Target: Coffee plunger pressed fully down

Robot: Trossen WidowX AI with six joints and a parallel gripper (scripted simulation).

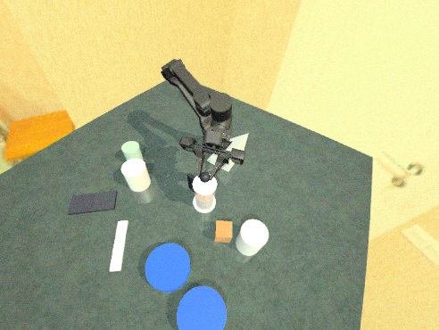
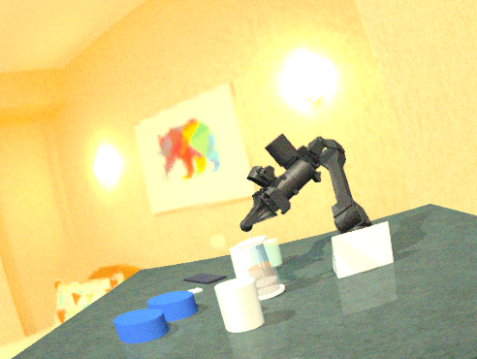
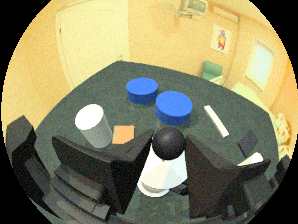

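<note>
Two blue discs [image 1: 168,267] [image 1: 201,309] lay at lower centre of the top view. A white strip [image 1: 119,245] and dark mat [image 1: 93,202] lay left. Four cylinders [image 1: 136,174] [image 1: 131,150] [image 1: 252,236] stood upright. An orange block [image 1: 223,231] sat just beside the right cylinder.
</note>
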